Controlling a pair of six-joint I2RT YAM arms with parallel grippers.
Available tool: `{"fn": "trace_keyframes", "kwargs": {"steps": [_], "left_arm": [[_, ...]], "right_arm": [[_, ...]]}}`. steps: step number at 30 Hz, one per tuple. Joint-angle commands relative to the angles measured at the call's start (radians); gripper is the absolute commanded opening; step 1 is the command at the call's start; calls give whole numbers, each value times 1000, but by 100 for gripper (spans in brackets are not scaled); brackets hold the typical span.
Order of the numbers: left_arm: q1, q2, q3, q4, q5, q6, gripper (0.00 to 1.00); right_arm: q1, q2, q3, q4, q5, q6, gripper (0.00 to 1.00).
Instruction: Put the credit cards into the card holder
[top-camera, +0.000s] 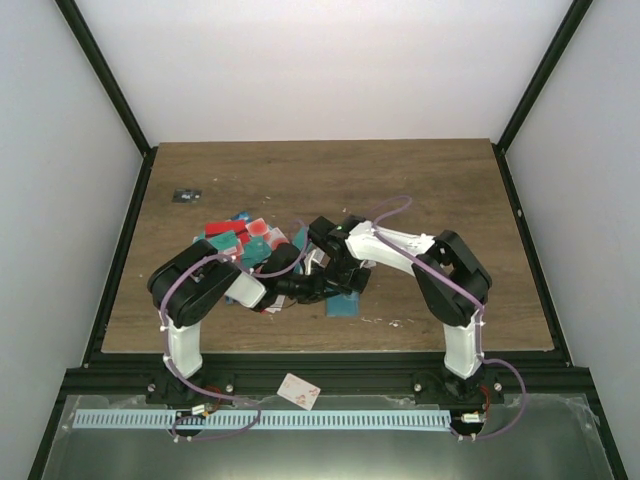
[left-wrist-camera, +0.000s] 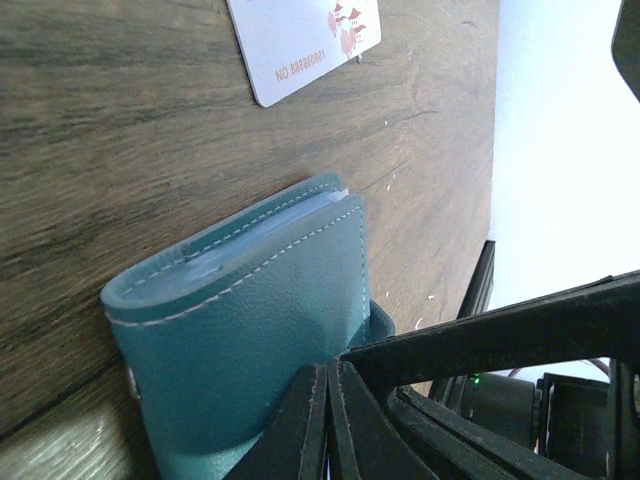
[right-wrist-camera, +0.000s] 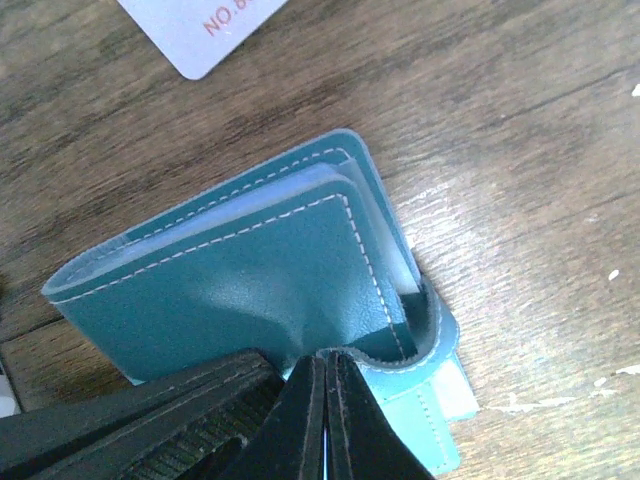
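Card holder (right-wrist-camera: 230, 270), seemingly soft, was pinched at its cover edge by right claw (right-wrist-camera: 328, 365); left claw (left-wrist-camera: 328, 375) was pressed together beside it.

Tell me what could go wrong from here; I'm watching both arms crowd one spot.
The left gripper and right gripper are both shut at the folded card holder; pushing may slide it instead of opening it.
They sit close together and could collide.
One credit card lies off the table, easily missed.

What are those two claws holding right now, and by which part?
Only one pinches the card holder: the right gripper is shut on the near edge of its top cover, and the left gripper is shut, empty, beside it.
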Motion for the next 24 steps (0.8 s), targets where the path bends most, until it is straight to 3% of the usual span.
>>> {"fn": "trace_keyframes", "kwargs": {"steps": [1,11,24], "left_arm": [[-49,59,-49,-286,-91,50,4],[-37,-272,34,-749,-298,261,5],[38,-453,36,-962,-347,412,7]], "right_arm": [[152,353,-131,314,-371,122,1],[153,369,-222,351,-372,120,1],[145,336,-216,295,-305,78,1]]}}
